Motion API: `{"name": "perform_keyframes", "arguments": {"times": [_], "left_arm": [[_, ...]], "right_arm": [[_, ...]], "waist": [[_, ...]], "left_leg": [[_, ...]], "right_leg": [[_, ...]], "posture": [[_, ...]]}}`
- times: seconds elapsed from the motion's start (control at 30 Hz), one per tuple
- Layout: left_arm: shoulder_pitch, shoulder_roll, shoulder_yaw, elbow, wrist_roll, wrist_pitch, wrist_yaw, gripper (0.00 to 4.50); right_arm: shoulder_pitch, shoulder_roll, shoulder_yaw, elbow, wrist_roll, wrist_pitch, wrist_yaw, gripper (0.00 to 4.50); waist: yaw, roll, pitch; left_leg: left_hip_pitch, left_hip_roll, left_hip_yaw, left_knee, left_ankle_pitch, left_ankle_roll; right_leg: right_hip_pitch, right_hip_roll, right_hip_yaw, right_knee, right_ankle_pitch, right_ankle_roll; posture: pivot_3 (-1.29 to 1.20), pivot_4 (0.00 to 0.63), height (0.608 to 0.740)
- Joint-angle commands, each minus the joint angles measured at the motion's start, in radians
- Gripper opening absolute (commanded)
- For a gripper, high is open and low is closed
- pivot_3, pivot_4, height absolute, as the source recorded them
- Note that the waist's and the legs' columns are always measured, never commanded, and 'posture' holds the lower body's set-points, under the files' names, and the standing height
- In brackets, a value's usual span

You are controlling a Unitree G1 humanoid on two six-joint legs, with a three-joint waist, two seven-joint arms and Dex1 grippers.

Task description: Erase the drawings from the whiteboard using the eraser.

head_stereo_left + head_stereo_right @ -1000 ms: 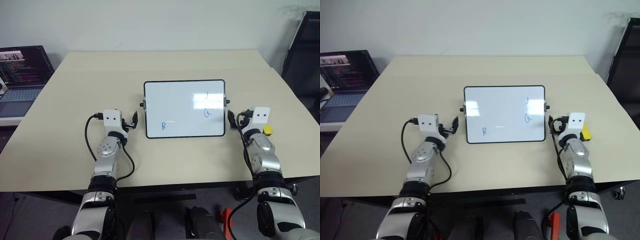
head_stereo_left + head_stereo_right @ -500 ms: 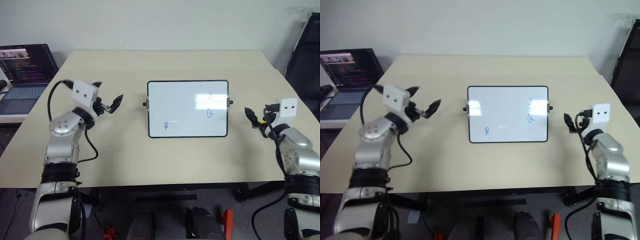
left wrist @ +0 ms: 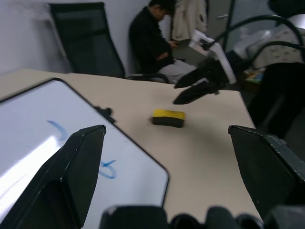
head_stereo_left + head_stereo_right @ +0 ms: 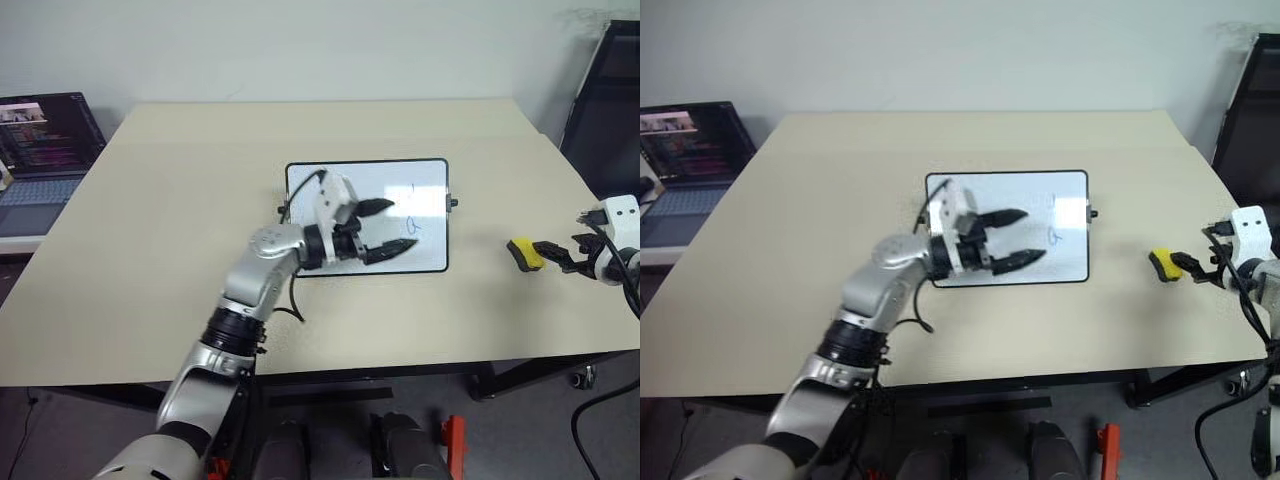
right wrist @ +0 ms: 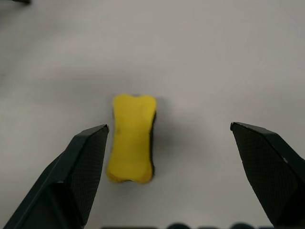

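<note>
On the desk (image 4: 150, 250), the whiteboard (image 4: 330, 180) lay at centre with the yellow eraser (image 4: 524, 253) at its 3 o'clock, apart from it. The right end effector (image 4: 556, 253) hung just beside the eraser, fingers spread (likely lined up to grasp). The left end effector (image 4: 385, 228) hovered over the board, fingers apart, empty. The left wrist view added a seated person (image 3: 151, 40); the right wrist view showed the eraser's waisted shape.

You have a white whiteboard (image 4: 340, 180) with black frame and blue drawings (image 4: 415, 224); a yellow eraser (image 4: 524, 253), black underneath; a beige table (image 4: 150, 250); black gripper fingers (image 4: 375, 205); a dark laptop (image 4: 45, 140).
</note>
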Motion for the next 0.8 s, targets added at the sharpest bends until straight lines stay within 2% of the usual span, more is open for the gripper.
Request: {"name": "perform_keyframes", "arguments": {"times": [0.03,0.27,0.67,0.7,0.8], "left_arm": [[0.026,-0.053,-0.064,0.011,0.036,-0.04,-0.017,4.5],[0.047,-0.11,-0.087,0.027,0.1,-0.059,0.041,4.5],[0.068,-0.118,-0.095,0.006,0.147,-0.059,0.059,4.5],[0.069,-0.117,-0.096,0.005,0.148,-0.059,0.059,4.5],[0.073,-0.115,-0.098,0.002,0.151,-0.058,0.058,4.5]], "right_arm": [[-0.098,-0.012,0.021,0.097,-0.041,-0.052,0.026,4.49],[-0.194,0.03,0.084,0.243,-0.106,-0.111,0.065,4.49],[-0.23,0.068,0.09,0.342,-0.144,-0.146,0.084,4.49],[-0.233,0.071,0.086,0.352,-0.142,-0.146,0.084,4.31],[-0.24,0.074,0.08,0.378,-0.141,-0.15,0.081,4.31]], "waist": [[-0.001,0.0,0.0],[0.001,0.0,0.0],[0.003,0.0,0.0],[0.003,0.0,0.0],[0.003,0.0,0.0]], "left_leg": [[0.001,0.0,0.001,0.0,0.0,0.0],[0.001,0.0,0.002,0.0,0.0,0.0],[0.001,0.0,0.002,0.0,0.0,0.0],[0.001,0.0,0.002,0.0,0.0,0.0],[0.001,0.0,0.002,0.0,0.0,0.0]], "right_leg": [[0.0,0.0,0.001,0.0,0.0,0.0],[0.001,0.0,0.001,0.0,0.0,0.0],[0.001,-0.001,0.001,0.0,0.0,0.001],[0.001,-0.001,0.001,0.0,0.0,0.001],[0.001,-0.001,0.001,0.0,0.0,0.001]], "posture": [[0.0,0.15,0.74],[0.0,0.15,0.74],[0.0,0.15,0.74],[0.0,0.15,0.74],[0.0,0.15,0.74]]}}
